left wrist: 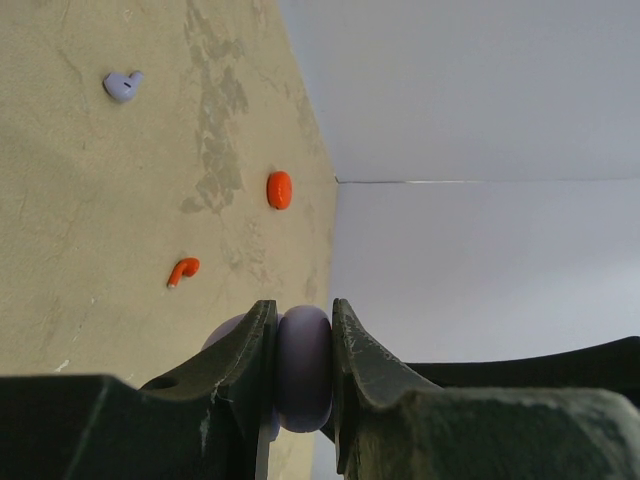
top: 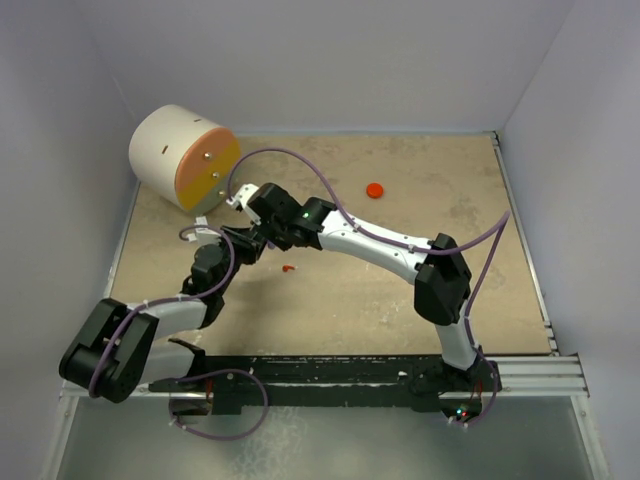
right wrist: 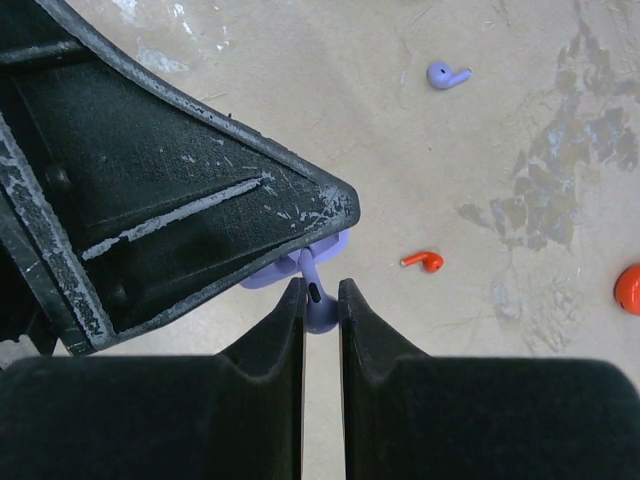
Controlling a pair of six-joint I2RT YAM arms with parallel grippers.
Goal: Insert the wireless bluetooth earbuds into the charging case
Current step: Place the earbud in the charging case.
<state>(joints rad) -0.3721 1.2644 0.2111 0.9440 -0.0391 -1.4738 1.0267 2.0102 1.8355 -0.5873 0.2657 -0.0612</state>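
My left gripper (left wrist: 303, 312) is shut on a round lavender charging case (left wrist: 304, 370), held on edge above the table. My right gripper (right wrist: 320, 288) is shut on a lavender earbud (right wrist: 321, 311). The earbud's stem points up at the case (right wrist: 268, 277), which is mostly hidden under the left gripper's finger (right wrist: 200, 200). In the top view both grippers meet at mid left: the left gripper (top: 248, 245) and the right gripper (top: 258, 224). A second lavender earbud (right wrist: 447, 75) and one red earbud (right wrist: 424, 261) lie loose on the table. The red earbud also shows in the top view (top: 289, 268).
A small round red disc (top: 375, 189) lies toward the back centre. A large white cylinder with an orange face (top: 185, 157) lies on its side at the back left corner. Grey walls enclose the tan table (top: 400, 300) on three sides.
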